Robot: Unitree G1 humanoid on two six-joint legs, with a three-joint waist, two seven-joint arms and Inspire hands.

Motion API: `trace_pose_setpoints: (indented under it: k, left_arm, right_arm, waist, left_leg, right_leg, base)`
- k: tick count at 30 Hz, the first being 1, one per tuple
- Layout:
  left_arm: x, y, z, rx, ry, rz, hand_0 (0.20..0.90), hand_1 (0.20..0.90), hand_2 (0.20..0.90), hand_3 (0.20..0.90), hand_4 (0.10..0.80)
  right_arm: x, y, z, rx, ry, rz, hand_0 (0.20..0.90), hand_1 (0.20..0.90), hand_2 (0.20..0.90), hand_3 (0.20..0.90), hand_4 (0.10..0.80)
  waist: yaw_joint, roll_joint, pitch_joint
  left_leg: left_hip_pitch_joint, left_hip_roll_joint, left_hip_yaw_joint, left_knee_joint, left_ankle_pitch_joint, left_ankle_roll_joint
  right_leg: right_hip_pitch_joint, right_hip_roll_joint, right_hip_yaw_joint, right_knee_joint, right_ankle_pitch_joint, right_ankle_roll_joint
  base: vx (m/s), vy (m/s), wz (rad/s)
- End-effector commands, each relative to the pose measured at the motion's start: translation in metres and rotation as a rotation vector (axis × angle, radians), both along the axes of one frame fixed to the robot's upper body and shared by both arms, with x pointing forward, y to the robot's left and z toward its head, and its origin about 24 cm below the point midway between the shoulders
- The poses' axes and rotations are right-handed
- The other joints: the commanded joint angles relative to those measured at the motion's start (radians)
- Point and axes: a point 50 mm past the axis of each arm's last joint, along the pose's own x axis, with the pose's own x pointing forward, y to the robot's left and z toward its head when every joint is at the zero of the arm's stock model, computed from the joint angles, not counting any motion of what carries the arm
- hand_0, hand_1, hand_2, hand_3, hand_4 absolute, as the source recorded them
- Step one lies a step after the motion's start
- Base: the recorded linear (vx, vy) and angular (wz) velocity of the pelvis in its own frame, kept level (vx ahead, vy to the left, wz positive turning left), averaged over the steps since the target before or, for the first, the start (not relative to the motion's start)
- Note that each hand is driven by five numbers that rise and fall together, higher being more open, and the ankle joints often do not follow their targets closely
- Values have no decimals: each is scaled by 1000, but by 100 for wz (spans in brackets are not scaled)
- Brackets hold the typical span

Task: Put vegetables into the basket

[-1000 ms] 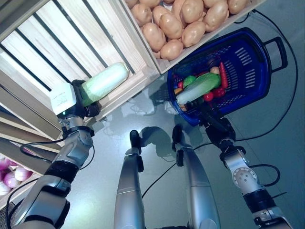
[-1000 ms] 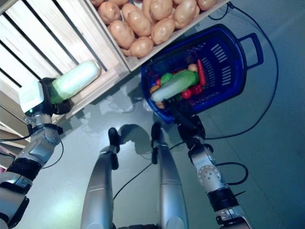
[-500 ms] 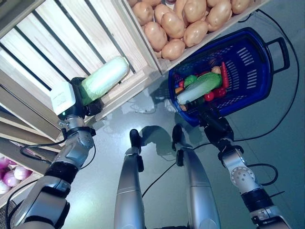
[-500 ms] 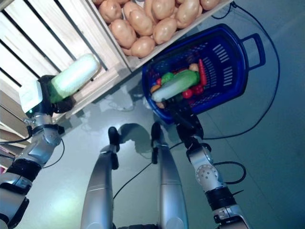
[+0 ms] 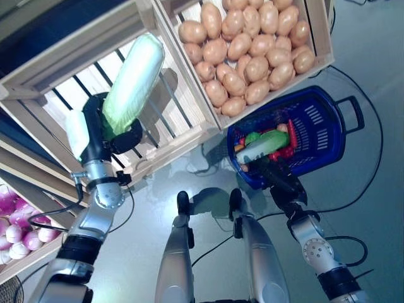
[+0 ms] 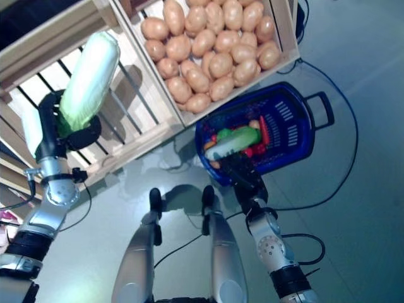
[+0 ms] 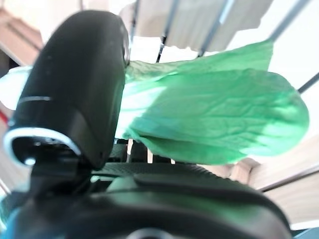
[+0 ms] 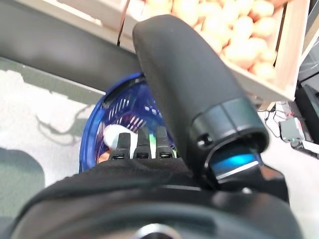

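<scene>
My left hand (image 5: pixel 96 134) is shut on the leafy end of a long pale-green napa cabbage (image 5: pixel 133 81), which points up in front of a slatted wooden crate (image 5: pixel 76 76). The wrist view shows its leaves (image 7: pixel 219 119) beside my thumb. A blue plastic basket (image 5: pixel 329 134) hangs low on the right, with my right hand (image 5: pixel 281 180) open at its near rim. Inside lie another cabbage (image 5: pixel 262 146), a red pepper (image 5: pixel 291 134) and other small vegetables. In the right wrist view, straight fingers (image 8: pixel 140 145) show at the basket's rim (image 8: pixel 107 97).
A wooden crate of potatoes (image 5: pixel 247 52) stands tilted above the basket. Purple-white onions (image 5: pixel 16 228) fill a lower crate at the far left. The crate's front rail (image 5: pixel 170 154) juts between my hands over the grey floor (image 5: pixel 372 208).
The camera has tilted, shifting the whole picture. My left hand has lifted the cabbage and turned it from lying aslant to pointing upward. The right hand stays open at the basket.
</scene>
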Motion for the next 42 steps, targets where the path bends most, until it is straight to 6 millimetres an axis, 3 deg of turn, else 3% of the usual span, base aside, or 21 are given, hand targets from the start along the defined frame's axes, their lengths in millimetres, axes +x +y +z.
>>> trace_pose_setpoints:
  k: [1, 11, 17, 23, 33, 42]
  left_arm:
    - [-3, -16, 50, -51, -236, -191, 300, 300, 300, 300, 400]
    - [-4, -63, -14, -160, 149, -517, 300, 300, 300, 300, 400]
    - [-5, -76, -37, -204, 287, -612, 300, 300, 300, 300, 400]
    - [-11, -91, -72, -227, 485, -727, 300, 300, 300, 300, 400]
    - [-16, -105, -91, -270, 618, -809, 300, 300, 300, 300, 400]
    - [-18, -104, -94, -276, 610, -762, 300, 300, 300, 300, 400]
  right_arm:
    - [2, 1, 45, -40, -300, 42, 900, 900, 900, 900, 800]
    - [-8, 10, 44, -34, -380, 367, 900, 900, 900, 900, 800]
    - [-13, 17, 50, -75, -419, 529, 900, 900, 900, 900, 800]
    - [-18, 39, 53, -66, -420, 659, 900, 900, 900, 900, 800]
    - [-13, 59, 60, -48, -452, 652, 900, 900, 900, 900, 800]
    - [-6, 59, 58, 30, -398, 461, 900, 900, 900, 900, 800]
  waist:
    - [4, 18, 0]
    - [15, 10, -143]
    - [17, 11, -215]
    - [24, 15, -304]
    - [37, 20, -370]
    - [36, 22, -401]
  left_leg:
    - [47, -62, 6, -31, 21, 5]
    - [265, -56, -30, -202, 28, 10]
    - [331, -50, -33, -219, 10, 11]
    - [395, -49, -32, -227, -19, 13]
    - [451, -51, -28, -227, -59, 21]
    - [472, -48, -15, -227, -74, 26]
  right_leg:
    - [227, -46, -54, -182, 44, 56]
    - [465, -35, -100, -372, 99, 79]
    - [532, -34, -114, -411, 111, 84]
    - [587, -34, -111, -448, 121, 91]
    - [627, -37, -114, -448, 111, 100]
    - [638, -43, -112, -448, 107, 107]
  base:
    - [-31, -28, 3]
    - [57, -48, 7]
    - [93, 1, 9]
    - [114, -7, 2]
    - [76, 5, -2]
    - [51, -7, -2]
